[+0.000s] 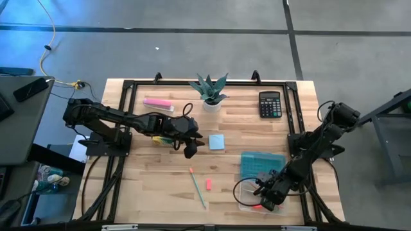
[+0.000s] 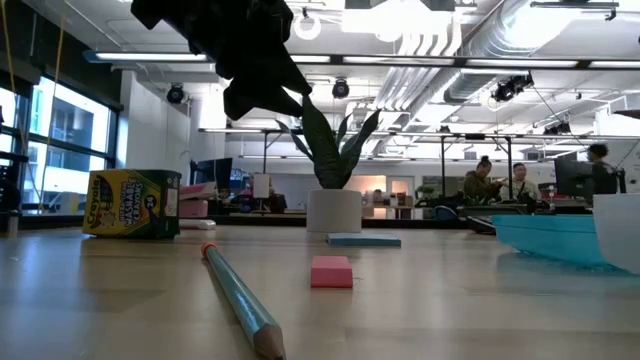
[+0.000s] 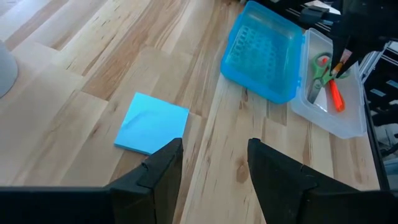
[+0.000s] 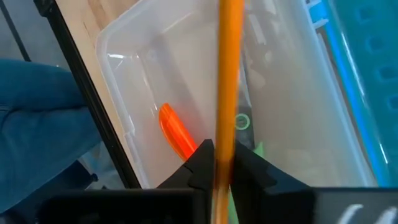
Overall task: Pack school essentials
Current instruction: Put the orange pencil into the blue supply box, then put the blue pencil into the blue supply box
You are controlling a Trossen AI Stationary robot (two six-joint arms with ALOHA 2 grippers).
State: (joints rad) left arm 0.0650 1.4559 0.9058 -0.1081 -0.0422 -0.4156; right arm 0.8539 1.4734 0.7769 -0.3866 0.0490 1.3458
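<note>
Pinching orange pencil [image 4: 229,74], right hand [image 4: 219,163] over clear box [image 4: 134,56].

A wooden table [image 1: 154,179] is covered by a potted plant [image 1: 210,93] (at twelve o'clock), calculator [image 1: 270,104], notepad [image 1: 216,142], pencil [image 1: 197,187]

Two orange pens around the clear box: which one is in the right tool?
The long orange pen, upright between the right tool's fingers. The other, shorter orange-red pen lies loose on the clear box floor.

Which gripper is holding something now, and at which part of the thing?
The right gripper holds an orange pencil near one end, over the clear box. The left gripper is open and holds nothing.
</note>
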